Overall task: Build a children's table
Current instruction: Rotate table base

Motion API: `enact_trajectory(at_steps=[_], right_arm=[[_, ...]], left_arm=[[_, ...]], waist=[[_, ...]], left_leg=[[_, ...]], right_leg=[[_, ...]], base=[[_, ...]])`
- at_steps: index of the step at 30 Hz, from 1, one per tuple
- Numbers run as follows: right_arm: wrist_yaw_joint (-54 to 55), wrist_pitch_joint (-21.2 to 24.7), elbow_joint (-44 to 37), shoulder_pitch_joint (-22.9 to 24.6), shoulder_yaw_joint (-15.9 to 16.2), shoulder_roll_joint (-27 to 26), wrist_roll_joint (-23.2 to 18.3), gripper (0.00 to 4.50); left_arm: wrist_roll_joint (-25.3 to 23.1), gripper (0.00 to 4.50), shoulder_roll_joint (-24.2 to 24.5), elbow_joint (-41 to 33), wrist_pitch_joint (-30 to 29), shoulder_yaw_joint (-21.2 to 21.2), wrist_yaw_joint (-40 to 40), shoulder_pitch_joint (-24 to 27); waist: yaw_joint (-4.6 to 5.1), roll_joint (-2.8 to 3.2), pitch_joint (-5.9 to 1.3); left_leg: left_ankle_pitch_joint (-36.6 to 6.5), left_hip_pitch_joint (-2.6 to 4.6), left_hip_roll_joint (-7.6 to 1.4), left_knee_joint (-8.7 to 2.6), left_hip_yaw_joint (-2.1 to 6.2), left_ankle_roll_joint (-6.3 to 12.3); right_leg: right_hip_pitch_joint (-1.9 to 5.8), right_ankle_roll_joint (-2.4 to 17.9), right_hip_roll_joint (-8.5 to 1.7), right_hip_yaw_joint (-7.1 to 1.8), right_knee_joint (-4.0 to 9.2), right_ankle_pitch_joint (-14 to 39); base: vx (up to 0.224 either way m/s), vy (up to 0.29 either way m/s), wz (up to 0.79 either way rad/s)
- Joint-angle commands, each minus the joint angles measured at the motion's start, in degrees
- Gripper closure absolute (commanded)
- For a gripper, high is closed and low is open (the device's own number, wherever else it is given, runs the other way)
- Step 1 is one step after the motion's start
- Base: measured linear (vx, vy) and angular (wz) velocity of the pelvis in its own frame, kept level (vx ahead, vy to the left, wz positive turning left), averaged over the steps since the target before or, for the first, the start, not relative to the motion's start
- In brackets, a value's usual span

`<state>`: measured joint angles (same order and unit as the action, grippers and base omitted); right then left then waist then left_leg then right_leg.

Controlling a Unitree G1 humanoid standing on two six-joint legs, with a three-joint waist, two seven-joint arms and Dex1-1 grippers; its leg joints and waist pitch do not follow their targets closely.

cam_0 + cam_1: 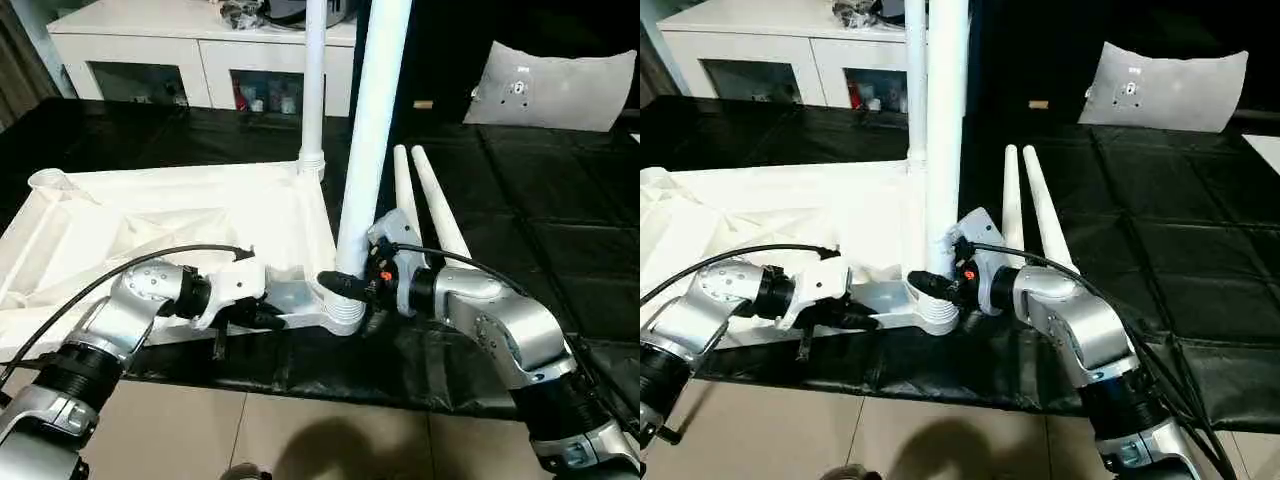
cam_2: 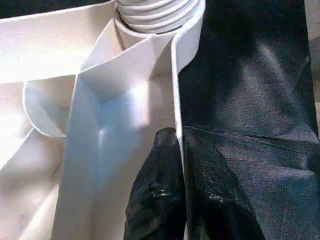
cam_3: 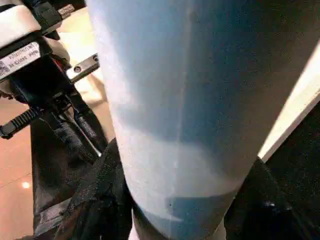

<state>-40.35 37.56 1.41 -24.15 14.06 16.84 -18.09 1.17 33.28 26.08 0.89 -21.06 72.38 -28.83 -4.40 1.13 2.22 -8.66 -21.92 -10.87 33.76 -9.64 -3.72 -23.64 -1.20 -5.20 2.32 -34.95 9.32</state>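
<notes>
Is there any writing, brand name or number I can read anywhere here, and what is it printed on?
No text here can be read.
A white sticker on the left gripper's body carries dark printed lines, too blurred to read.
The tabletop, the upright leg in the right gripper, the two loose legs and the cabinets show no lettering.

White tabletop [image 1: 150, 215], white legs [image 1: 372, 130]; black quilted mat [image 1: 530, 230]; silver forearms.
</notes>
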Motion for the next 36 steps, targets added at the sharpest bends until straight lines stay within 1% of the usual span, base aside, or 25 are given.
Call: enact_trajectory(at_steps=[1, 8, 10, 11, 12, 13, 14, 15, 16, 17, 19, 20, 21, 22, 23, 24, 25, 26, 27, 28, 30, 31, 33, 35, 36], right_arm=[[-0.1, 0.3, 2.6, 0.8, 0.6, -0.5, 0.2, 2.6], [-1.2, 0.1, 5.2, 1.7, -0.3, -0.9, -0.6, 2.6], [-1.1, -0.2, 6.2, 3.0, -1.6, -1.0, -1.3, 2.6], [-1.1, -0.3, 6.3, 3.3, -1.9, -1.1, -1.5, 2.6], [-0.9, -0.5, 6.5, 4.4, -3.0, -1.4, -2.2, 2.6], [-0.9, -0.5, 6.5, 4.4, -3.0, -1.4, -2.2, 2.6], [-0.6, -1.1, 6.8, 5.6, -4.1, -1.9, -2.8, 2.6], [-0.6, -1.1, 6.8, 5.6, -4.1, -1.9, -2.8, 2.6], [-0.3, -2.0, 6.9, 6.8, -5.0, -2.3, -3.1, 2.6], [0.8, -4.2, 7.5, 8.5, -6.5, -3.3, -3.2, 2.6], [1.6, -5.7, 7.9, 9.5, -7.3, -4.0, -3.2, 2.6], [1.9, -7.2, 7.9, 10.5, -7.7, -4.3, -3.0, 2.6], [2.0, -9.0, 7.4, 11.9, -7.6, -4.6, -2.7, 2.6], [2.0, -9.0, 7.4, 11.9, -7.6, -4.6, -2.7, 2.6], [2.1, -11.5, 6.4, 13.2, -6.2, -3.9, -1.1, 2.6], [2.4, -14.7, 5.8, 14.1, -3.6, -2.4, 2.0, 2.6], [2.4, -14.7, 5.8, 14.1, -3.6, -2.4, 2.0, 2.6], [2.8, -18.5, 5.6, 14.6, -0.5, -0.6, 6.3, 2.6], [3.0, -19.2, 5.8, 14.5, 0.2, -0.2, 7.3, 2.6], [3.0, -19.2, 5.8, 14.5, 0.2, -0.2, 7.3, 2.6], [2.7, -21.6, 6.9, 14.3, 0.7, -0.3, 9.1, 2.6], [2.4, -22.5, 7.3, 14.2, 0.9, -0.3, 9.6, 2.6], [2.0, -23.0, 7.7, 14.0, 1.3, -0.3, 9.9, 2.6], [1.6, -23.7, 8.4, 13.3, 2.0, -0.2, 10.0, 2.6], [1.0, -24.0, 9.1, 12.5, 2.7, 0.0, 10.0, 2.6]], left_arm=[[-0.2, 4.5, -0.3, -0.8, -0.1, -1.7, 2.5, 0.6], [-0.3, 4.5, -0.7, -1.1, -0.3, -1.4, 2.3, 0.2], [-0.5, 4.5, -0.9, -0.7, -0.1, -1.0, 1.9, 0.1], [-0.5, 4.5, -0.9, -0.7, -0.1, -1.0, 1.8, 0.0], [-0.4, 4.5, -0.9, -0.5, -0.1, -0.7, 1.5, 0.0], [-0.4, 4.5, -0.9, -0.5, -0.1, -0.7, 1.5, 0.0], [-0.1, 4.5, -1.1, -0.3, -0.3, -0.3, 1.1, 0.0], [-0.1, 4.5, -1.1, -0.3, -0.3, -0.3, 1.1, 0.0], [0.1, 4.5, -1.3, -0.2, -0.4, 0.2, 0.6, -0.1], [0.4, 4.5, -1.5, 0.0, -0.6, 0.6, 0.2, -0.2], [0.5, 4.5, -1.6, 0.2, -0.7, 0.9, 0.0, -0.2], [0.5, 4.5, -1.7, 0.3, -0.7, 1.1, -0.2, -0.3], [0.3, 4.5, -1.7, 0.5, -0.6, 1.1, -0.2, -0.4], [0.3, 4.5, -1.7, 0.5, -0.6, 1.1, -0.2, -0.4], [0.1, 4.5, -1.7, 0.7, -0.3, 1.0, -0.3, -0.5], [-0.1, 4.5, -1.6, 0.9, 0.0, 1.0, -0.5, -0.6], [-0.1, 4.5, -1.6, 0.9, 0.0, 1.0, -0.5, -0.6], [-0.5, 4.5, -1.7, 1.1, 0.3, 0.9, -0.7, -0.7], [-0.6, 4.5, -1.7, 1.2, 0.4, 0.9, -0.7, -0.8], [-0.6, 4.5, -1.7, 1.2, 0.4, 0.9, -0.7, -0.8], [-0.9, 4.5, -1.9, 1.5, 0.6, 0.8, -1.1, -1.0], [-1.0, 4.5, -2.0, 1.6, 0.7, 0.8, -1.2, -1.0], [-1.1, 4.5, -2.0, 1.6, 0.7, 0.7, -1.2, -1.0], [-1.2, 4.5, -2.1, 1.7, 0.8, 0.6, -1.2, -1.0], [-1.4, 4.5, -2.0, 1.8, 1.0, 0.5, -1.1, -1.2]], waist=[[0.01, 0.27, -2.9], [0.02, 0.2, -2.78], [-0.04, 0.49, -2.78], [-0.14, 0.43, -2.8], [-0.3, 0.78, -2.84], [-0.4, 0.58, -2.82], [-0.51, 1.12, -2.88], [-0.38, 0.86, -2.79], [-0.47, 0.84, -2.8], [-0.62, 1.29, -2.89], [-0.56, 0.88, -2.85], [-0.58, 1.38, -2.76], [-0.59, 1.26, -2.77], [-0.59, 1.26, -2.77], [-0.55, 1.52, -2.63], [-0.63, 1.42, -2.52], [-0.56, 1.37, -2.52], [-0.55, 1.4, -2.43], [-0.38, 1.34, -2.41], [-0.32, 1.35, -2.33], [-0.02, 1.47, -1.96], [0.24, 1.68, -1.75], [0.72, 1.82, -1.95], [1.02, 2.19, -1.78], [1.32, 2.11, -1.65]], left_leg=[[-28.0, 1.5, -1.3, -4.91, 0.81, -3.89], [-28.1, 1.52, -1.33, -4.99, 0.74, -3.76], [-28.8, 1.64, -1.36, -4.99, 0.81, -3.89], [-29.0, 1.71, -1.41, -4.97, 0.76, -3.83], [-29.1, 1.72, -1.39, -5.01, 0.83, -3.92], [-29.4, 1.75, -1.42, -5.05, 0.8, -3.91], [-29.5, 1.7, -1.38, -5.15, 0.94, -4.12], [-29.8, 1.67, -1.4, -5.19, 0.84, -4.1], [-30.2, 1.79, -1.42, -5.15, 0.83, -4.09], [-30.4, 1.76, -1.4, -5.16, 0.97, -4.17], [-30.7, 1.71, -1.37, -5.21, 0.92, -4.04], [-31.3, 1.73, -1.43, -5.35, 0.97, -4.13], [-31.9, 1.84, -1.41, -5.28, 1.06, -4.1], [-31.9, 1.84, -1.41, -5.28, 1.06, -4.1], [-32.5, 1.82, -1.33, -5.37, 1.14, -3.99], [-33.1, 1.83, -1.43, -5.4, 1.15, -4.1], [-33.3, 1.92, -1.37, -5.41, 1.17, -4.09], [-33.5, 1.81, -1.39, -5.47, 1.27, -4.11], [-33.9, 1.93, -1.29, -5.47, 1.26, -3.97], [-34.4, 2.17, -1.24, -5.46, 1.29, -3.71], [-36.4, 2.66, -1.09, -5.54, 1.5, -3.55], [-38.6, 3.42, -1.07, -5.42, 1.64, -3.46], [-40.2, 3.2, -1.39, -6.17, 2.08, -3.35], [-42.7, 3.82, -1.59, -6.52, 2.16, -3.56], [-43.6, 3.9, -1.53, -6.55, 2.2, -3.62]], right_leg=[[1.08, 6.7, -2.39, -1.55, 5.31, 28.5], [1.06, 7.0, -2.4, -1.6, 5.44, 28.5], [1.02, 7.1, -2.44, -1.58, 5.5, 28.7], [0.94, 7.1, -2.43, -1.61, 5.58, 28.5], [1.0, 7.2, -2.45, -1.61, 5.53, 28.3], [0.97, 7.2, -2.39, -1.58, 5.61, 28.1], [1.14, 7.4, -2.4, -1.55, 5.4, 27.5], [1.06, 7.3, -2.37, -1.58, 5.63, 27.6], [0.94, 7.3, -2.39, -1.55, 5.66, 27.8], [1.07, 7.5, -2.58, -1.54, 5.6, 28.0], [1.05, 7.3, -2.49, -1.47, 5.75, 28.4], [0.97, 7.2, -2.5, -1.47, 5.9, 28.8], [0.97, 7.0, -2.56, -1.4, 5.96, 29.7], [0.97, 7.0, -2.56, -1.4, 5.96, 29.7], [0.93, 6.6, -2.55, -1.36, 6.09, 31.1], [0.76, 5.8, -2.58, -1.31, 6.41, 32.5], [0.81, 5.5, -2.54, -1.28, 6.46, 32.9], [0.83, 5.2, -2.59, -1.26, 6.48, 33.6], [0.82, 4.7, -2.56, -1.14, 6.71, 35.1], [0.75, 4.4, -2.63, -1.06, 7.0, 36.5], [0.73, 3.2, -2.66, -0.46, 7.93, 40.8], [0.42, 2.4, -2.55, 0.14, 8.7, 43.0], [1.48, 2.9, -2.51, 0.81, 8.58, 39.6], [1.36, 4.0, -2.34, 1.12, 8.71, 37.1], [1.35, 4.4, -2.4, 1.22, 8.76, 36.6]], base=[[0.0, 0.0, 0.0], [0.0, 0.0, 0.0], [0.0, 0.0, 0.0], [0.0, 0.0, 0.0], [0.0, 0.0, 0.0], [0.0, 0.0, 0.0], [0.0, 0.0, 0.0], [0.0, 0.0, 0.0], [0.0, 0.0, 0.0], [0.0, 0.0, 0.0], [0.0, 0.0, 0.0], [0.0, 0.0, 0.0], [0.0, 0.0, 0.0], [0.0, 0.0, 0.0], [0.0, 0.0, 0.0], [0.0, 0.0, 0.0], [0.0, 0.0, 0.0], [0.0, 0.0, 0.0], [0.0, 0.0, 0.0], [0.0, 0.0, 0.0], [0.0, 0.0, 0.0], [0.0, 0.0, 0.0], [0.0, 0.0, 0.0], [0.0, 0.0, 0.0], [0.0, 0.0, 0.0]])
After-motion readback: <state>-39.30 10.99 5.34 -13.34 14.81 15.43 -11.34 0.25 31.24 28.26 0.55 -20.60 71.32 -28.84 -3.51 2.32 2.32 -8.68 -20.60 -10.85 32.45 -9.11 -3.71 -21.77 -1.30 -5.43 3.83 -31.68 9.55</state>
